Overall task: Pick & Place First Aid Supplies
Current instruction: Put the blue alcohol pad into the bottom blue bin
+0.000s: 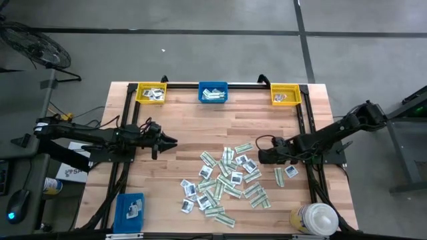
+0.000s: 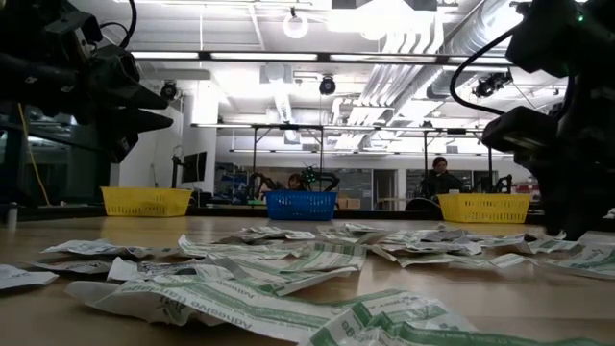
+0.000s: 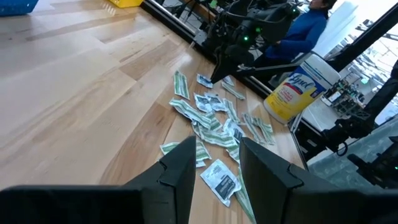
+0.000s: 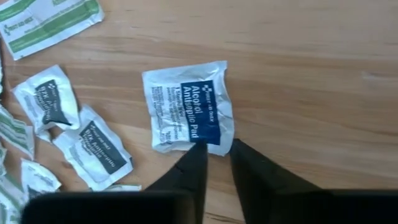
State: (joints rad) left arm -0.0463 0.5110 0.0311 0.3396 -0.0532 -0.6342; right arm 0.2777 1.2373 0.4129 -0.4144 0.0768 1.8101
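Left gripper [image 1: 172, 141] hovers, jaws parted; right gripper [image 1: 257, 155] low, jaws narrowed

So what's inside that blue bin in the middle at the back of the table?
The blue bin holds a few pale green-and-white packets, seen from above. Whatever lies beneath them is covered, and from table height its wall hides the contents.

small flat paper packets [image 1: 227, 180] lie scattered on the light wooden table [image 1: 180, 120], right of centre toward the near edge. three small plastic bins [image 1: 213, 93] line the far edge, a fourth bin [image 1: 131, 209] sits near-left, and a white-capped bottle [image 1: 315, 219] stands near-right.
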